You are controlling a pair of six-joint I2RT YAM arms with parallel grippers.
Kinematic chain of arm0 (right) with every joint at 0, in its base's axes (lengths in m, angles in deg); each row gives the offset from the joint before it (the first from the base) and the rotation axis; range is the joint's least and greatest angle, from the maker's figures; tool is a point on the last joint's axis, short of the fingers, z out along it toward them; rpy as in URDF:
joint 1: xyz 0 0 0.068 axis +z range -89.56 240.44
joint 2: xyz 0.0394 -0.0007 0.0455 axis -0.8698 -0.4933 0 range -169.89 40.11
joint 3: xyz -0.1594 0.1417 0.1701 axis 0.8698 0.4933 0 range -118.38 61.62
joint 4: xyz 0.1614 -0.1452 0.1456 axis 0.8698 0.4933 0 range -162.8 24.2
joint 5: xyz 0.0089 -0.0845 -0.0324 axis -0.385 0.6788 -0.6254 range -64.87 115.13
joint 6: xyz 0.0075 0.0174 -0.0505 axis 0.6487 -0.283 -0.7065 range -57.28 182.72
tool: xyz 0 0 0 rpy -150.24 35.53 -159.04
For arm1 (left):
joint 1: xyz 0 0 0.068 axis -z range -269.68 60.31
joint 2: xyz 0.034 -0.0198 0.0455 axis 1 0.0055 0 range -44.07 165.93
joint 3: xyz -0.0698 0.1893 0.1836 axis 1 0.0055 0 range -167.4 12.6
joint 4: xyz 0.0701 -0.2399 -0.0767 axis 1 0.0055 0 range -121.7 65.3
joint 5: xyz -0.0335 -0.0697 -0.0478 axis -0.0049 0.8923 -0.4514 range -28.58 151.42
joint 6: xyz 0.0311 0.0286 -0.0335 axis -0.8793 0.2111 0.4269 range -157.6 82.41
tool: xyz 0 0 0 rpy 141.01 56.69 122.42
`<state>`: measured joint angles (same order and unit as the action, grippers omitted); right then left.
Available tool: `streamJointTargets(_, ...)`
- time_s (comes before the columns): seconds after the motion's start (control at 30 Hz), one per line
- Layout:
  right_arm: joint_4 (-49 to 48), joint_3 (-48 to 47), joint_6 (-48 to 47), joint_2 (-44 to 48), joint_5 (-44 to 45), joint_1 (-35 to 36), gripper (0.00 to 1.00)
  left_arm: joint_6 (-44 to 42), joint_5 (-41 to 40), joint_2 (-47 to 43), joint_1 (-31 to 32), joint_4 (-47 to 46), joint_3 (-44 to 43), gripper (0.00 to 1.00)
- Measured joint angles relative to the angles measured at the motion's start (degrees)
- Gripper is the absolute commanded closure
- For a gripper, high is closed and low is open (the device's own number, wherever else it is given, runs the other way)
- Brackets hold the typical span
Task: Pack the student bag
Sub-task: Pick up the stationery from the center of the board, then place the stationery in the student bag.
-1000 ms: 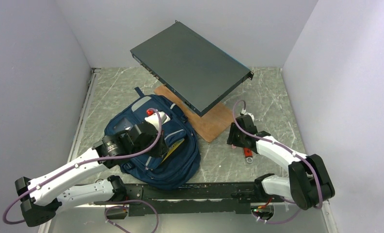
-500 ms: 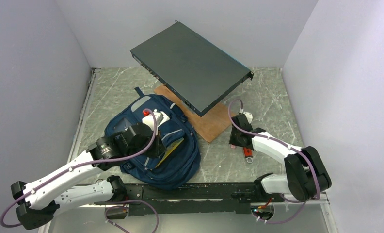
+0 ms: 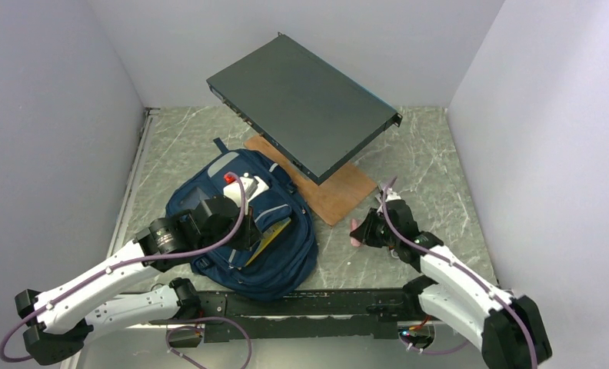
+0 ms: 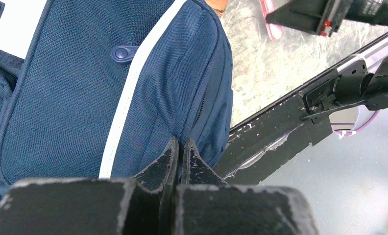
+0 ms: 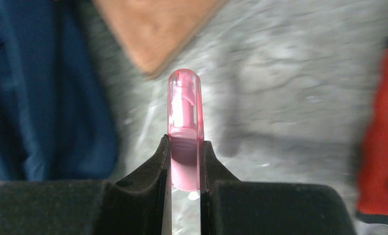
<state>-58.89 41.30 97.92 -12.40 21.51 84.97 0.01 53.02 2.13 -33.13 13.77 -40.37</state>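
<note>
The student bag (image 3: pixel 282 265), navy with light grey stripes, lies on the table's left half. A yellow item (image 3: pixel 274 233) shows in its open slit. My left gripper (image 3: pixel 249 231) sits on top of the bag. In the left wrist view its fingertips (image 4: pixel 179 143) are pressed together on a fold of the bag's fabric (image 4: pixel 74 98). My right gripper (image 3: pixel 361 231) hovers to the right of the bag, shut on a pink translucent tube (image 5: pixel 184 107) that sticks out past the fingertips (image 5: pixel 184 142). The tube (image 3: pixel 354 233) points toward the back.
A dark flat case (image 3: pixel 305 104) leans tilted over a brown board (image 3: pixel 336 196) behind the bag. A white item with a red cap (image 3: pixel 240 183) rests on the bag's top. A red and black tool (image 5: pixel 378 142) lies on the table to the right.
My right gripper has closed on the pink tube and carried it off the table, nearer and leftward toward the bag. The left gripper has stayed shut on the bag.
</note>
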Motion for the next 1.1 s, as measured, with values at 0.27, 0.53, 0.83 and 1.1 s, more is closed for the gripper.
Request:
streamJointTargets(0.27, -11.9, 5.5, 12.4, 12.3, -12.3, 15.0, 1.0, -0.4, 0.0, 0.0, 0.0, 0.0, 0.0, 1.0)
streamJointTargets(0.53, -36.2, 2.7, 21.4, -6.3, -9.7, 32.0, 1.0, -0.3, 0.2, 0.0, 0.0, -0.2, 0.3, 1.0)
streamJointTargets(0.83, -53.2, -7.2, 20.0, -24.4, 4.0, 40.1, 1.0, -0.2, 0.5, 0.0, 0.0, -0.2, 0.3, 1.0)
streamJointTargets(1.1, -61.4, -11.4, 10.9, -34.8, 19.1, 42.4, 0.97, -0.2, 0.1, -0.1, -0.1, -0.6, 0.3, 1.0)
